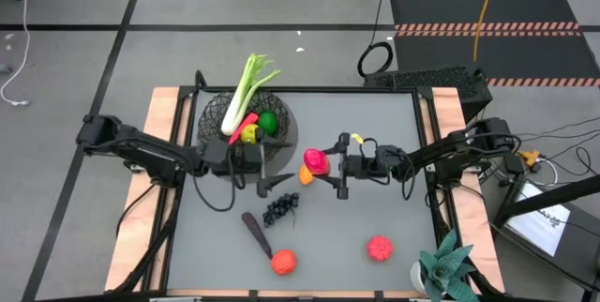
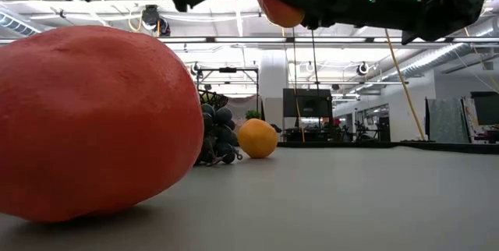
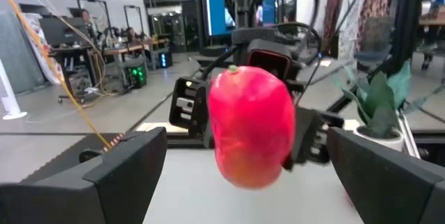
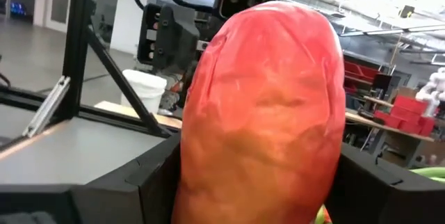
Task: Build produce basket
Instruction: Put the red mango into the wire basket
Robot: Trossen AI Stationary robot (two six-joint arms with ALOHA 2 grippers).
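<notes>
Right gripper [image 1: 323,163]: my fingers are clamped on the red-yellow toy mango [image 1: 317,161], held above the grey tabletop [image 1: 375,133], just right of the round black wire-mesh basket [image 1: 214,112].
Left gripper [image 1: 272,165]: fingers apart, facing the mango beside the basket.
Risk: a handover could drop the smooth, rounded mango if I release too early; the arms might collide.
Surface: purple grapes [image 1: 279,209], orange [image 1: 307,175], dark eggplant [image 1: 255,230] remain loose.
Room: open workshop with benches behind.
</notes>
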